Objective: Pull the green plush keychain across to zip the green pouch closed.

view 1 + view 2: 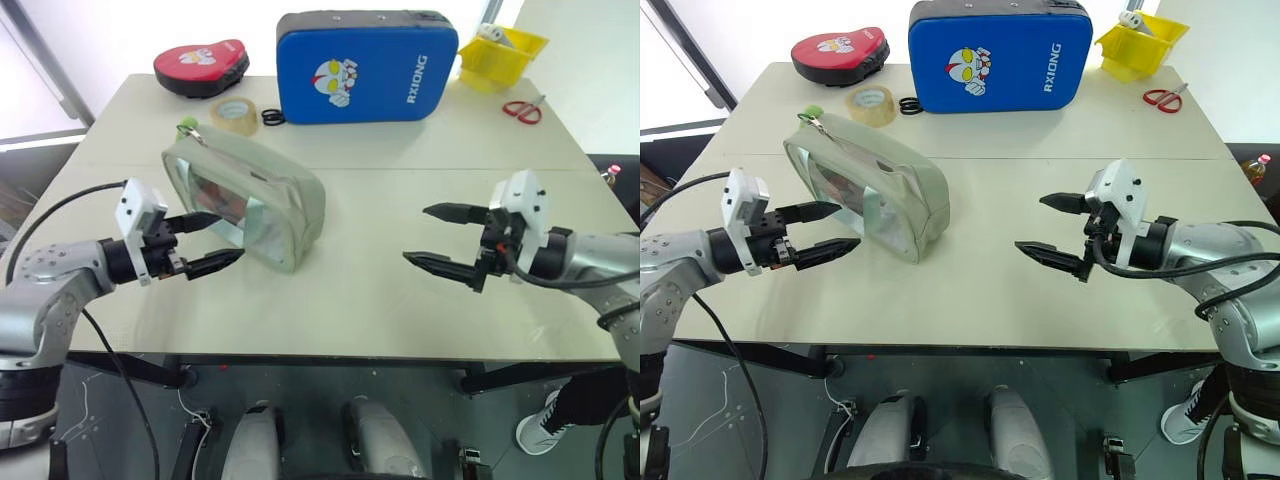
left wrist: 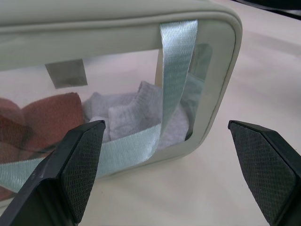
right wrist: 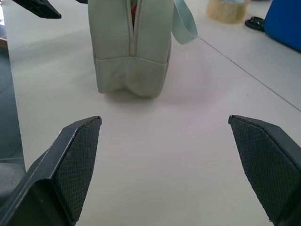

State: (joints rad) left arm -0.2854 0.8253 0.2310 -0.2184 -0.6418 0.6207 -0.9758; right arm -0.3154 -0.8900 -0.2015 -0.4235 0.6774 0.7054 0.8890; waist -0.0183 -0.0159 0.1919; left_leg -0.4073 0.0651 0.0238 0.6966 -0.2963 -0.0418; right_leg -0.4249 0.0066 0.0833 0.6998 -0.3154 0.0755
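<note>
Zipping not begun: pale sage-green fabric pouch (image 1: pixel 245 200) gapes, lime plush keychain (image 1: pixel 187 127) untouched; both grippers' fingers (image 1: pixel 212 263) wide open, empty.

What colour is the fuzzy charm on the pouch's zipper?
Bright lime green: the small fuzzy plush keychain at the sage-green fabric pouch's far end, clearest in the left eye view.

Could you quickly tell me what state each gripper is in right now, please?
Left gripper: open, holding nothing, fingers beside the green pouch.
Right gripper: open, holding nothing, over bare table.
</note>
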